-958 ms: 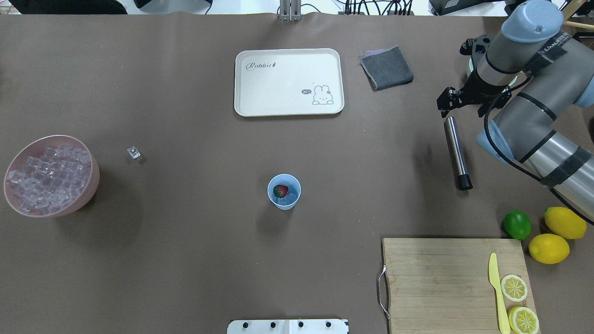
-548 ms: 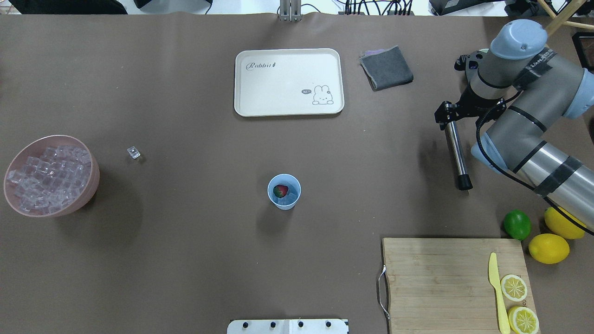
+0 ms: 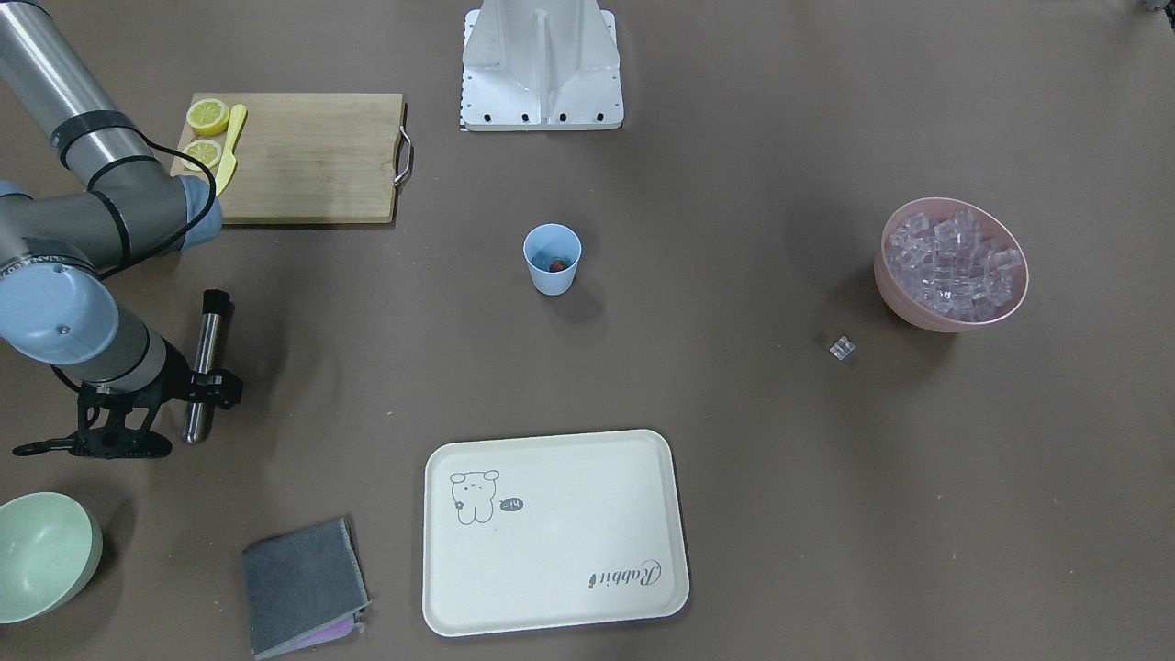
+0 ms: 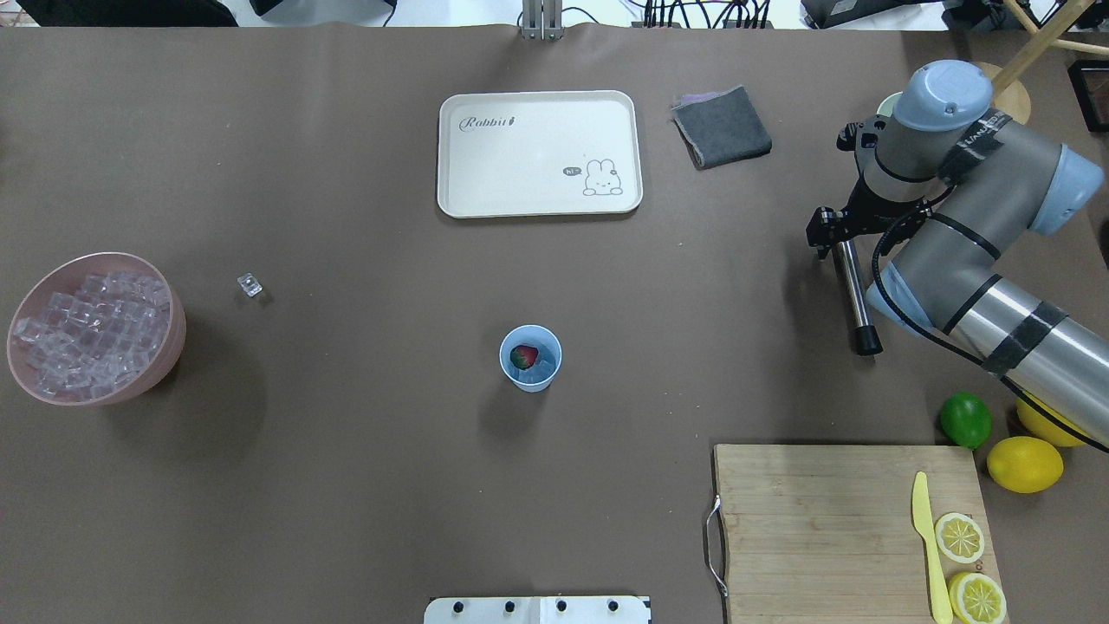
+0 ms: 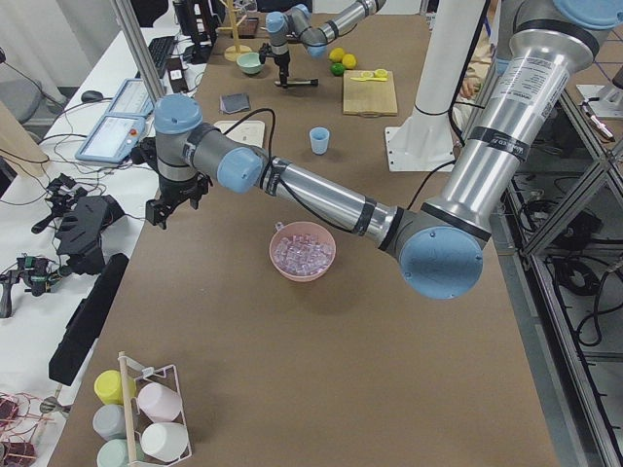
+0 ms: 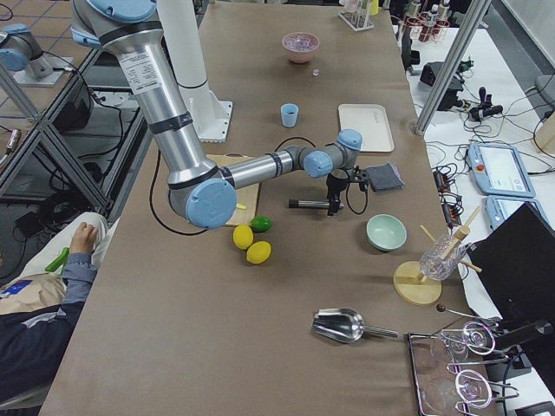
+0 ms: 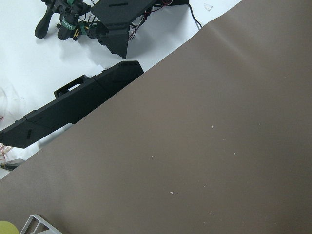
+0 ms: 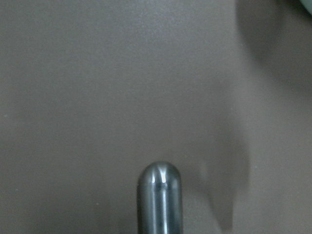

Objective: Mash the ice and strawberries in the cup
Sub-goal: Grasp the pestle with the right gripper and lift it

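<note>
Bench [image 4: 346,485] holds everything. The R arm reaches over its far right part. The board [image 4: 823,520] w/ lemon halves lies back toward the robot from the R pincer [image 4: 829,232]. The tray [image 4: 537,156] is off to that pincer's left, a bit further out. The pink bowl [image 4: 176,347], full of spare ice [image 4: 87,329], sits right across the bench from it, well apart. Prob. kept there as stock, out of the work zone.

A steel rod [image 4: 853,295] lies flat on the bench. Its rounded end is right at the R pincer and its black tip points back toward the robot. The pincer straddles that end, but can't tell if it has clamped or is only set around it. Taking the rounded end would leave the black tip free for mashing, I'd judge.

L pincer [image 5: 164,209] shows only in the side cam, over the far left bench edge. Can't tell if wide or narrow. It looks parked clear of the job.

The cup [image 4: 531,385] stands upright mid-bench, well to the left of the R pincer and nearer the robot. The strawberry [image 4: 523,356] lies inside it, w/ pale ice cubes beside it. One stray cube [image 4: 249,285] sits on the bench near the bowl.

Step, as I read it: fetching the masher. Mashing not yet begun.
</note>
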`<state>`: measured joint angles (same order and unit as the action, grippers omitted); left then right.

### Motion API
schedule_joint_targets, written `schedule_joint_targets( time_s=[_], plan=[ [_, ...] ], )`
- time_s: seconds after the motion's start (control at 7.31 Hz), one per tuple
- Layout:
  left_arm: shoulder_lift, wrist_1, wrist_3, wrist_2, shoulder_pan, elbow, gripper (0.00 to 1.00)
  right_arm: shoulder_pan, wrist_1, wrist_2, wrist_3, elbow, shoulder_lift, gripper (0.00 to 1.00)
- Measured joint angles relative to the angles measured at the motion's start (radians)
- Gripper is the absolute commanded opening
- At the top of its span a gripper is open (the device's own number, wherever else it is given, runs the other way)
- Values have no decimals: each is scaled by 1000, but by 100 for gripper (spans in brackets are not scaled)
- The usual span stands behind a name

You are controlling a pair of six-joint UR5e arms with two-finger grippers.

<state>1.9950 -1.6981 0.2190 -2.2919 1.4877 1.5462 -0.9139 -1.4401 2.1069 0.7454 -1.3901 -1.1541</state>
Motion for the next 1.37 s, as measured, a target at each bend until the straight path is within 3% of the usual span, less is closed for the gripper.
schedule_joint_targets(
  time_s=[0.14, 0.96, 1.37],
  plan=[
    [0, 0, 1, 0, 0, 0, 97, 2, 1, 0, -1, 0, 1, 0],
    [5, 2, -1, 3, -1, -1, 97, -23, 8, -38, 1, -34, 35, 0],
    [12, 6, -7, 25, 3, -27, 97, -53, 27, -68, 8, -160, 69, 0]
  ],
)
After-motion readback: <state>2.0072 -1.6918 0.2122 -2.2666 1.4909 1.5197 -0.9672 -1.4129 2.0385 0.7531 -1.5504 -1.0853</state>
